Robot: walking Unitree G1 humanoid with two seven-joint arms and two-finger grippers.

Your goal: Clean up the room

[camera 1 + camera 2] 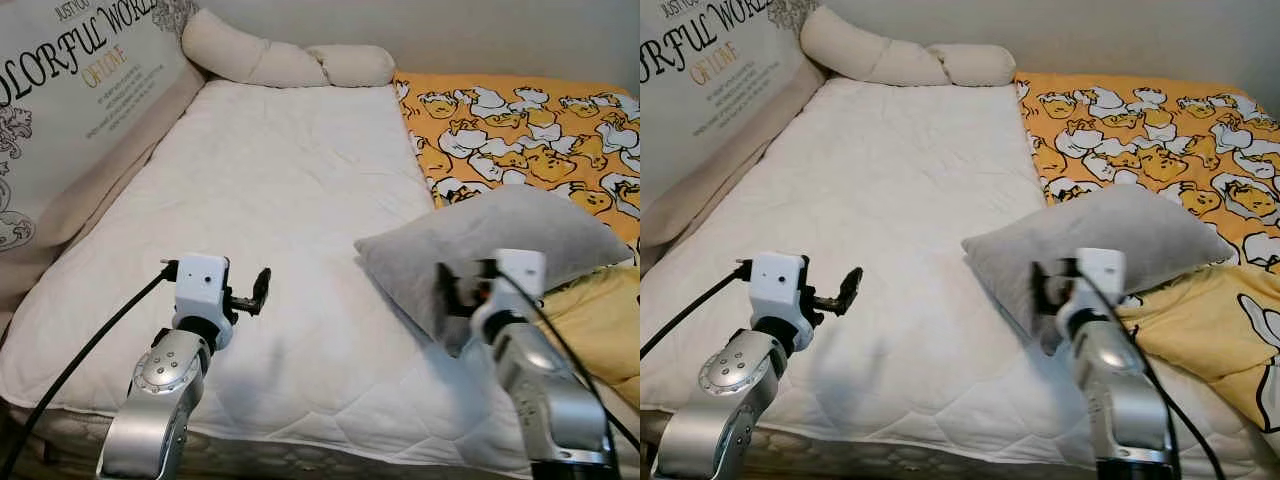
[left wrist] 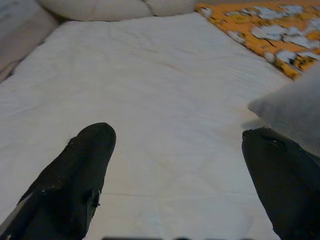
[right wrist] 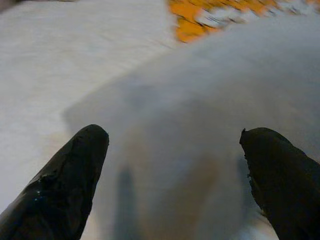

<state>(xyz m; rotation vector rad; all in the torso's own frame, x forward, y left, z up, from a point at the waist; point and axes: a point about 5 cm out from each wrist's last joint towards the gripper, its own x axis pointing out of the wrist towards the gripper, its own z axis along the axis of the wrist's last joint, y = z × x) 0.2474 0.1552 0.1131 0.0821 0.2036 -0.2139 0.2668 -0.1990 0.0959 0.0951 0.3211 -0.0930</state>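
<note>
A grey pillow point(image 1: 500, 235) lies on the right half of the white mattress pad point(image 1: 280, 180), with one end resting on a yellow duck-print blanket point(image 1: 520, 130). My right gripper point(image 1: 465, 285) hovers at the pillow's near edge. It is open, its fingers point(image 3: 75, 165) spread wide over the grey fabric point(image 3: 200, 100) and holding nothing. My left gripper point(image 1: 258, 292) is raised over the bare mattress to the left of the pillow. It is also open and empty.
Two cream bolster pillows point(image 1: 260, 60) lie along the head of the bed. A padded panel with printed lettering point(image 1: 70, 80) runs down the left side. The blanket bunches up at the near right point(image 1: 600, 320). The mattress's front edge point(image 1: 300, 440) is just below my arms.
</note>
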